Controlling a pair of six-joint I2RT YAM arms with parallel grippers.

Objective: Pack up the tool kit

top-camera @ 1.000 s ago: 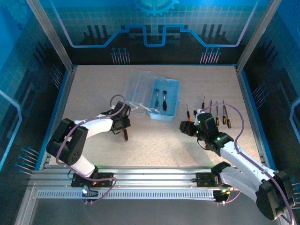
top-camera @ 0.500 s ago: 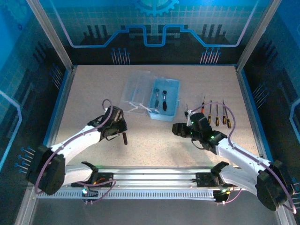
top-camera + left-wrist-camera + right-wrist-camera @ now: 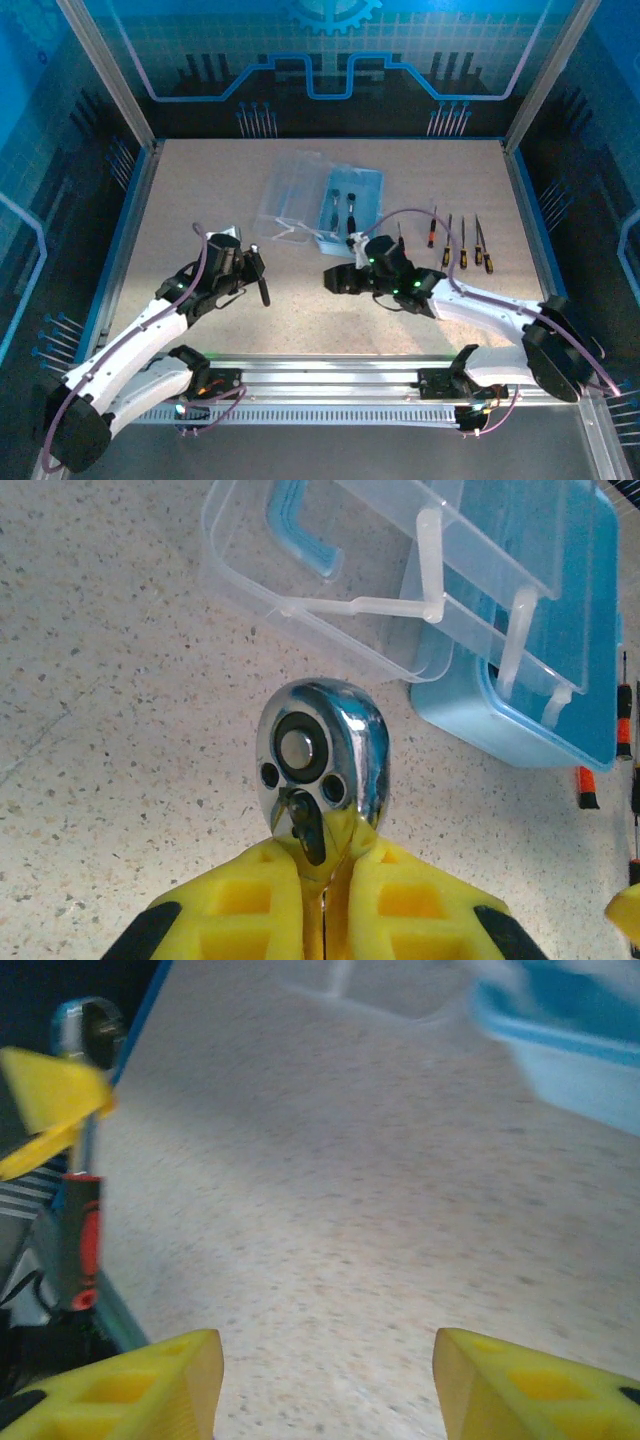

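The tool kit (image 3: 365, 222) is sitting open at the far middle of the table (image 3: 190, 190). Its clear lid (image 3: 295, 188) is lying thrown back to the left, hinged against the blue tray. Two dark tools (image 3: 343, 210) are resting inside the tray. Several screwdrivers (image 3: 462, 243) are lying in a row just right of the case, tips pointing far. Bare tabletop is stretching from the case's near edge to the arm bases, and the left and far rims are standing well apart from the case.

The left gripper (image 3: 252, 268) is reaching in from the near left with its arm stretched low. It is clamping tight on a ratchet (image 3: 320, 752), whose chrome head is poking out past the yellow fingers (image 3: 250, 900) toward the lid. The black handle is hanging toward the near side.

The right gripper (image 3: 325, 1370) is hovering low, just near of the case's near left corner. Its arm is sweeping in from the near right, and its fingers are spread wide, holding nothing.
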